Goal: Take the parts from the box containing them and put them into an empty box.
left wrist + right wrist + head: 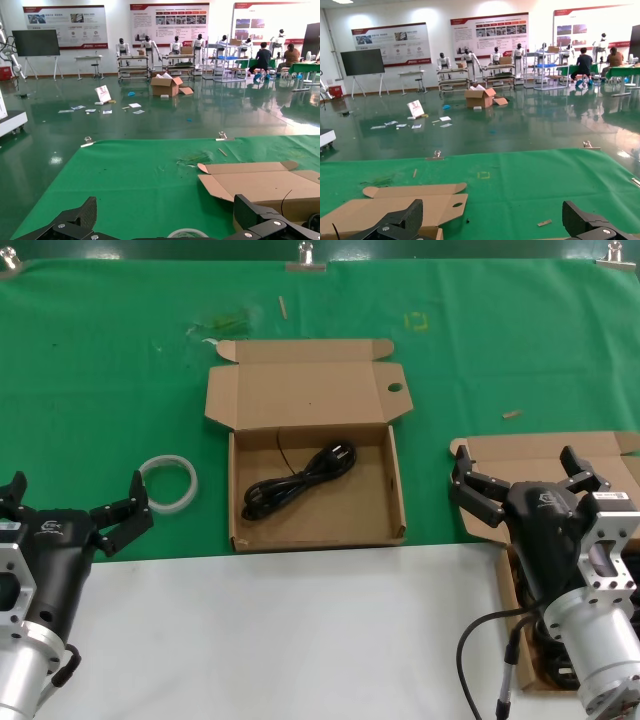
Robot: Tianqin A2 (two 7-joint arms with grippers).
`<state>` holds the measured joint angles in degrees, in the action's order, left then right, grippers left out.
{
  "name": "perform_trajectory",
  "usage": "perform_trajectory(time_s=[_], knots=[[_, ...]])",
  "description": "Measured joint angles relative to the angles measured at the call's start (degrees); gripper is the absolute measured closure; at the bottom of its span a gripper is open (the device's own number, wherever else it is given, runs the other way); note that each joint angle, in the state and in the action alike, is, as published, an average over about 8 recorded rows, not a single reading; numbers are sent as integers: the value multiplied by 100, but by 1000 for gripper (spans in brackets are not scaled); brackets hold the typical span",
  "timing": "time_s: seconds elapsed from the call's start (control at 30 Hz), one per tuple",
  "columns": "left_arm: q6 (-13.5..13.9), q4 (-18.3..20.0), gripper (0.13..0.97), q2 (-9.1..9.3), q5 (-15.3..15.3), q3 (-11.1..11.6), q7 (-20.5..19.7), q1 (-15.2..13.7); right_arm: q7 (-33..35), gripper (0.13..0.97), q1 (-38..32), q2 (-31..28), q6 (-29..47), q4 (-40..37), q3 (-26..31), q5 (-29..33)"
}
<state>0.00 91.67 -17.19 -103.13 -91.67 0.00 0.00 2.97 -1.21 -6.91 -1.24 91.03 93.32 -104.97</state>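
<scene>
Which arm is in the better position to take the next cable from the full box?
The right. The right gripper, open, hangs over the source box at the table's right; the left gripper sits far off by the tape ring.

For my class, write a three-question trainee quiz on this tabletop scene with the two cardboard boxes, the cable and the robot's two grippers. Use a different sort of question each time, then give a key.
1. True or false: the open brown cardboard box with a round hole in its lid flap holds one coiled black power cable.
2. Multiple choice: the white translucent tape ring lies (A) inside that box, (B) on the green cloth on the robot's left of that box, (C) in a gripper.
3. Fill in: the right gripper hangs over the second brown cardboard box with its fingers ____.

Key: 1 true; 2 B; 3 open. The left gripper, also open, holds nothing.
</scene>
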Motion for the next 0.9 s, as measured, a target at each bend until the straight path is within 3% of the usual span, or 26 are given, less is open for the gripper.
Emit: perform_trajectory(time_s=[0.9], knots=[[0, 0, 132, 0, 0, 0, 0, 0, 0, 129, 0, 0, 0, 0, 0, 0]])
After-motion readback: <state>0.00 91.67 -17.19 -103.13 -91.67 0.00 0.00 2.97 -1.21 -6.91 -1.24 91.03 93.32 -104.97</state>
